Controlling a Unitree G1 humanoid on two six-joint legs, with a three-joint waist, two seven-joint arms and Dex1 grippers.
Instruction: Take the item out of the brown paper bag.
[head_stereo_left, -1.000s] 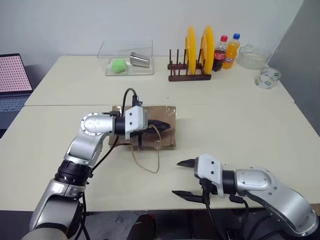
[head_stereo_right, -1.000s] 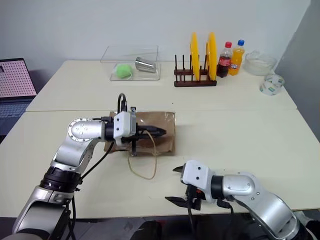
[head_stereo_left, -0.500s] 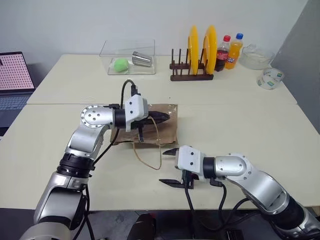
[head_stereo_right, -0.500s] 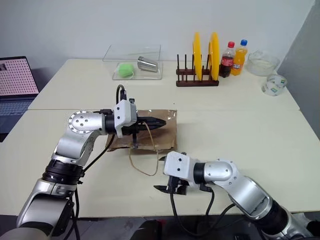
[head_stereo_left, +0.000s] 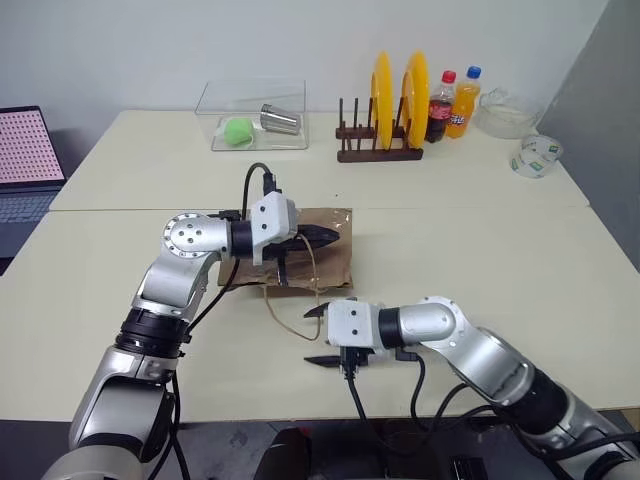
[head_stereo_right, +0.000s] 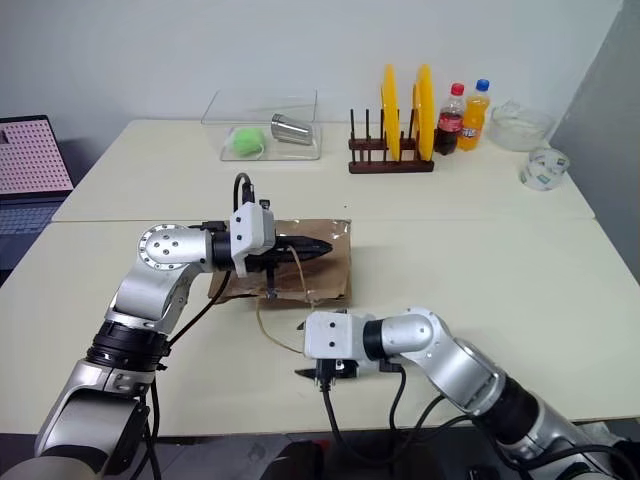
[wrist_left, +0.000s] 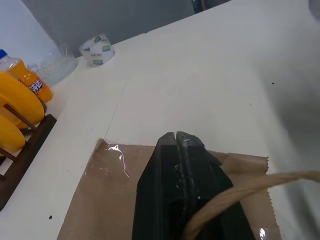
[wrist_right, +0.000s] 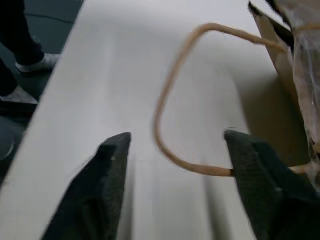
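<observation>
Brown paper bag (head_stereo_left: 320, 255) lies mid-table on two cream tabletops (head_stereo_left: 500, 260) below a white wall; left gripper (head_stereo_left: 325, 238) pinches its upper cord handle (wrist_left: 240, 192); right gripper (head_stereo_left: 318, 336), spread, flanks the lower cord loop (wrist_right: 170, 125)

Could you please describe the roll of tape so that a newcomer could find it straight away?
Start at the wooden rack holding two yellow plates at the table's far edge. Pass the two drink bottles and the clear bowl toward the robot's right. The roll of tape lies just nearer, a squat white ring with green print.
</observation>
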